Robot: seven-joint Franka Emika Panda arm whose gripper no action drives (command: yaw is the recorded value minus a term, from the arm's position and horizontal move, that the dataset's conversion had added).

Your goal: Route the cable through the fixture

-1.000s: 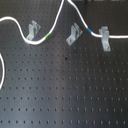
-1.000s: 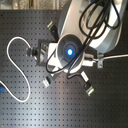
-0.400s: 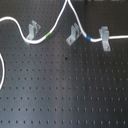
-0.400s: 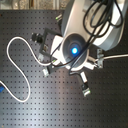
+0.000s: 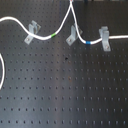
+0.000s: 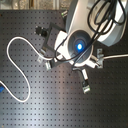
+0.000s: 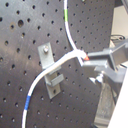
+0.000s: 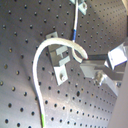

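A: State the gripper condition.

B: In the first wrist view the gripper [image 7: 86, 61] is clamped on the cable [image 7: 69, 35], lifting a loop above the middle clip [image 7: 50, 70].

A: Cable position?

B: In the first exterior view the cable [image 5: 15, 21] runs across the perforated board [image 5: 65, 95], passing the left clip [image 5: 32, 32], green band [image 5: 52, 35], blue band [image 5: 88, 43] and right clip [image 5: 105, 38].
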